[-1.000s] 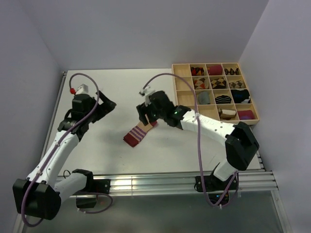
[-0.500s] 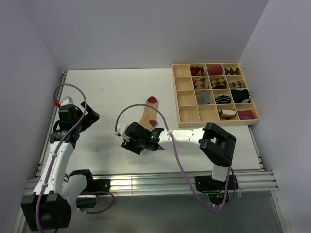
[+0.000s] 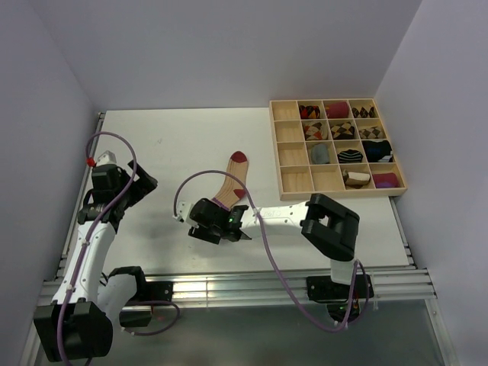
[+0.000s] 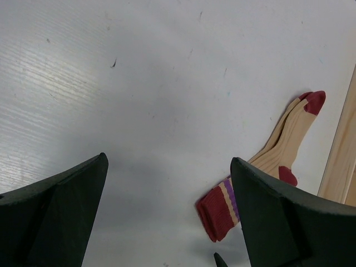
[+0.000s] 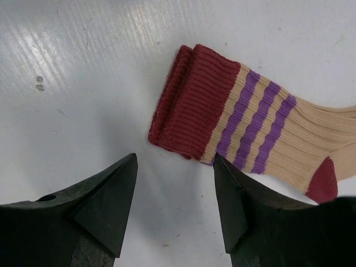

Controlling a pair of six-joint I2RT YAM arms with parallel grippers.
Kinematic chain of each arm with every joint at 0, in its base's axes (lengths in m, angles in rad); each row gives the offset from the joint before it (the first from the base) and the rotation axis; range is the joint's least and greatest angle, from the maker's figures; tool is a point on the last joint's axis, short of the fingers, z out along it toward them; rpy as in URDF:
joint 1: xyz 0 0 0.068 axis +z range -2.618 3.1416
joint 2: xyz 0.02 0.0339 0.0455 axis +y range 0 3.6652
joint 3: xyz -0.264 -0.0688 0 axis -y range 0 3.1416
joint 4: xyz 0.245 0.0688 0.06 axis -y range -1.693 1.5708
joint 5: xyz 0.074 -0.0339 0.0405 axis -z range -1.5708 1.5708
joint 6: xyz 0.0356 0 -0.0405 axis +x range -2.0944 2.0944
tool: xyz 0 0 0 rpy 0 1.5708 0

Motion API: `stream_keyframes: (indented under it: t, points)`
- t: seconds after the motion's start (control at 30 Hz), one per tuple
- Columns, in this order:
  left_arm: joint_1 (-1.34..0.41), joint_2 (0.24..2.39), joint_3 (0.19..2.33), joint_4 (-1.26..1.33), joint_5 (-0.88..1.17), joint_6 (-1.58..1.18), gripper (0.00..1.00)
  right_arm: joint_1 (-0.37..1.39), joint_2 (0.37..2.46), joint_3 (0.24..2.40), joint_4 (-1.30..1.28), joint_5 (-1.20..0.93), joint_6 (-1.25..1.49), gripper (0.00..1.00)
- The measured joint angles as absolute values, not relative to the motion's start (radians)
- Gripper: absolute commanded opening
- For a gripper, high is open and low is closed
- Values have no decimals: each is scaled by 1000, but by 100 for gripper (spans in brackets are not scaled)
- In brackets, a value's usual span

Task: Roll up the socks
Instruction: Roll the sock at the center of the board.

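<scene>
Beige ribbed sock [image 5: 261,130] with dark-red toe, heel and cuff and purple stripes lies flat and full length on the white table [image 3: 168,145], toe pointing away from the arms, just beside a wooden compartment tray [image 3: 293,181] holding rolled sock bundles. The right gripper [image 5: 173,161] hovers over the cuff end, jaws apart, nothing between them. The left gripper [image 4: 168,161] hangs well apart on the left, spread wide and empty. Judging by this, rolling has not begun: the cuff needs gripping, then the whole sock needs rolling up.
</scene>
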State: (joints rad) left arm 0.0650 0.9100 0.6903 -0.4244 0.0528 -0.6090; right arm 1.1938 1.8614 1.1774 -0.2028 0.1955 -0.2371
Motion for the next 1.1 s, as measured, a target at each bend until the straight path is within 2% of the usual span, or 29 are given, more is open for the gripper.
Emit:
stream_keyframes:
  t: [0.57, 0.77, 0.87, 0.93, 0.97, 1.1]
  points:
    - [65, 910, 690, -424, 67, -609, 97, 1205, 1928, 1182, -123, 230, -282, 64]
    - [65, 910, 690, -424, 67, -609, 97, 1205, 1945, 1186, -85, 254, -302, 59]
    - [65, 910, 690, -424, 67, -609, 97, 1205, 1954, 1186, -67, 266, -314, 48]
    - [65, 912, 690, -424, 67, -609, 97, 1205, 1962, 1186, -59, 274, -318, 35]
    - [65, 913, 690, -424, 67, -609, 97, 1205, 1966, 1186, -56, 277, -318, 24]
    - [65, 914, 690, -422, 73, -609, 96, 1207, 1973, 1185, -47, 285, -323, 9]
